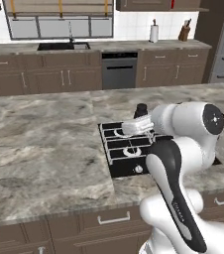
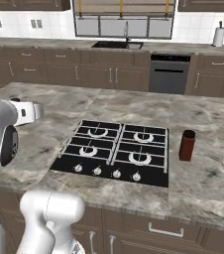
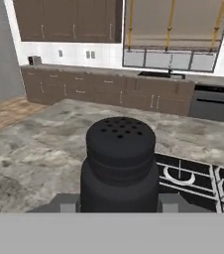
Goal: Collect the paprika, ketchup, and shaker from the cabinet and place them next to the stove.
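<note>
My gripper (image 3: 119,204) is shut on the shaker (image 3: 120,163), a squat black pot with a perforated top that stands upright in the jaws. I hold it above the marble counter, just left of the stove (image 2: 115,150). From the left base, the shaker (image 1: 141,108) shows over my white hand near the stove (image 1: 124,149). The paprika (image 2: 187,145), a dark red-brown jar with a black cap, stands upright on the counter right of the stove. A thin red sliver (image 1: 172,3) sits in the wall cabinet (image 1: 143,5); I cannot tell whether it is the ketchup.
The stove lies in a marble island counter (image 2: 44,114) with wide bare stretches on both sides. Across the aisle run the back counter with its sink (image 1: 63,46), a dishwasher (image 1: 119,70), a paper towel roll (image 1: 154,32) and a knife block (image 1: 184,32).
</note>
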